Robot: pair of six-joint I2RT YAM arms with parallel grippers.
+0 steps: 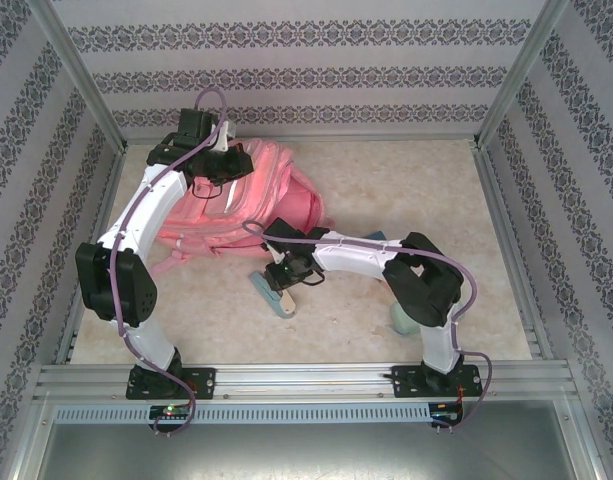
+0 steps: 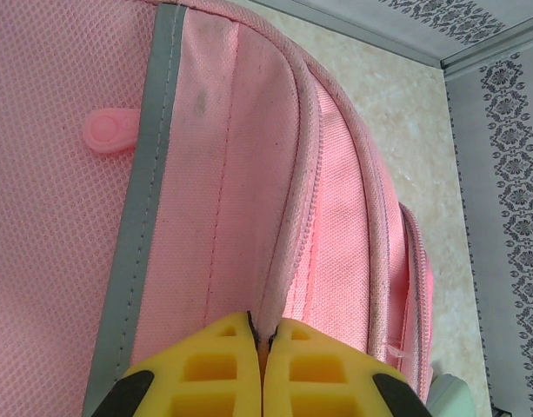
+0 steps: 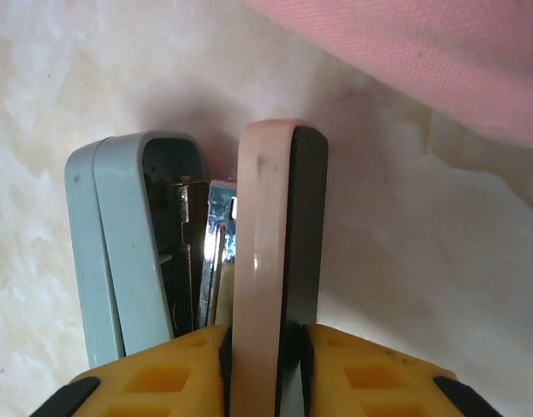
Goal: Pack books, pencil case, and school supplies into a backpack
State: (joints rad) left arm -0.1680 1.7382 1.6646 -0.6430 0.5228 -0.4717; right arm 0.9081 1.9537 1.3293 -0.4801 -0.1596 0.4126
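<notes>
Two pinches: left claw [image 2: 262, 337] on backpack [image 2: 223, 174], right claw [image 3: 264, 346] still closing on pink slab [image 3: 259, 217]

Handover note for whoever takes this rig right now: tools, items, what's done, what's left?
Left tool: shut on a fabric edge of the backpack.
Right tool: closing on the pink base of the stapler, just in front of the backpack.
Done: left grip made.
Left: get the stapler into the backpack; what is already inside cannot be seen.
</notes>
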